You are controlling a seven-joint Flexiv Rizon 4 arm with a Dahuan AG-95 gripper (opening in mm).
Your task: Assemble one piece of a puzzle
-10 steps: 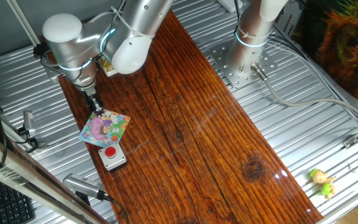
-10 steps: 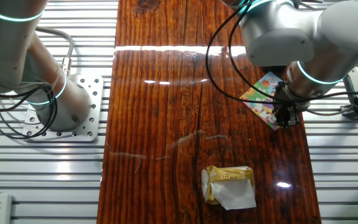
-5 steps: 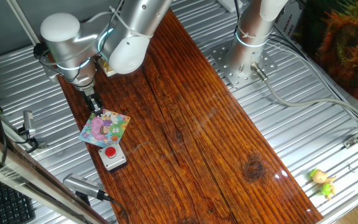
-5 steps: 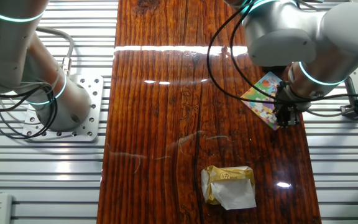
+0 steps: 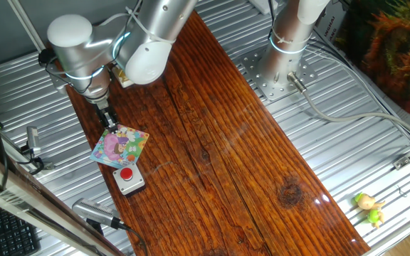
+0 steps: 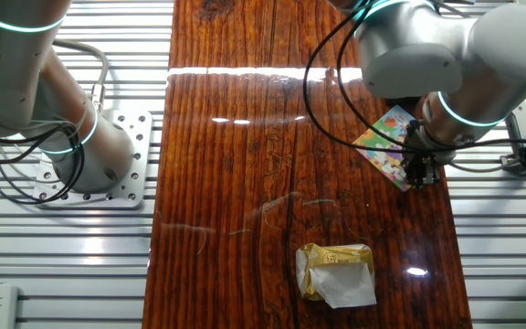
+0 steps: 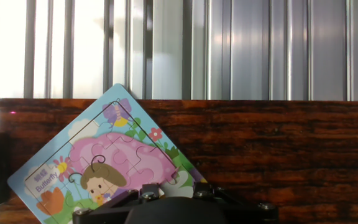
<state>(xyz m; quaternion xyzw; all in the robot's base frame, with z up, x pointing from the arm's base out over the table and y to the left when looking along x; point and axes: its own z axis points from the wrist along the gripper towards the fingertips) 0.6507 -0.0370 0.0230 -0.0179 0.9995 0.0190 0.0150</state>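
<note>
Long dark-red varnished wooden tabletop (image 5: 248, 156) lies under the silver-white robot arm (image 5: 84, 50), w/ its black two-finger gripper (image 5: 109, 122) down at the edge of the small flat square pastel cartoon puzzle (image 5: 120, 146), which lies flat nr the table's edge, just beside a grey box w/ red button (image 5: 128, 179); can't tell if the claw is open or closed, fingertips hidden in hand view. To seat the piece well, I'd judge: press straight down, lightly, w/o sliding the board; the puzzle's label reads "Butterfly" (image 7: 44, 178).

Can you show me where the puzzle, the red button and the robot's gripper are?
puzzle (image 5: 121, 146), one fixed view, middle of the picture.
red button (image 5: 127, 174), one fixed view, button top.
gripper (image 5: 109, 123), one fixed view, fingertips at the puzzle's edge.
</note>
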